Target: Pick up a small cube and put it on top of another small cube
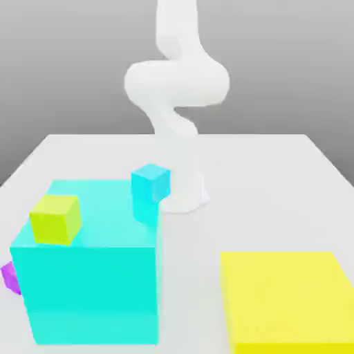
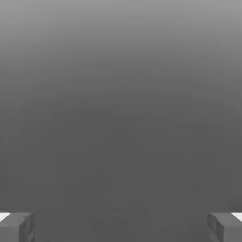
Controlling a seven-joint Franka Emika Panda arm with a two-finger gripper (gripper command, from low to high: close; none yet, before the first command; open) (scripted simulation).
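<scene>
Exterior view: off the arm, fairly near, looking slightly down across the pale flat tabletop [image 1: 200, 235] to the white, rounded robot arm [image 1: 178, 83] | hand view: on the hand, facing plain grey background, distance unclear | shared: no common object identifiable

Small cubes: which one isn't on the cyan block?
The purple cube: it sits beside the big cyan block, at the exterior view's left edge.
</scene>
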